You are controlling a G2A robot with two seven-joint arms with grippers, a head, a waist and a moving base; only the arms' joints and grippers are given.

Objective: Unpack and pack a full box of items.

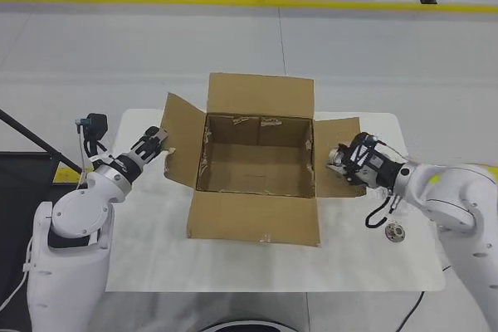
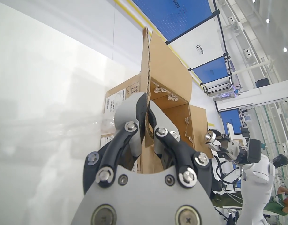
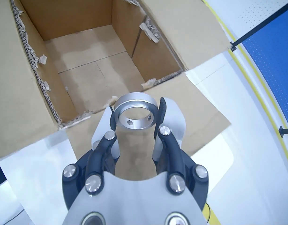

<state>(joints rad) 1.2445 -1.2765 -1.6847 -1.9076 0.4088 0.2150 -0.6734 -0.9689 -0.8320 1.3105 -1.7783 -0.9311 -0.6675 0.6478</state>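
R gripper [image 3: 136, 116] is clamped round a metal ring [image 3: 134, 100] over the R flap [image 3: 197, 118] of the box [image 1: 257, 170]; L flap [image 2: 145, 71] is pinched by L gripper [image 2: 147, 115].

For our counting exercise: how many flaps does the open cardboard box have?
4. The far flap, the near flap, the left flap, clamped in the left gripper, and the right flap, beneath the right gripper holding a metal ring.

The box [image 1: 253, 217] is plain brown cardboard, white labels with black print on one wall. The ring [image 3: 136, 99] is shiny silver. Both the left tool [image 2: 147, 108] and right tool [image 3: 136, 115]: silver plates, black fingers. White surface [image 1: 232, 266]; grey disc [image 1: 394, 232]. Pale grey floor [image 1: 108, 50], yellow line.
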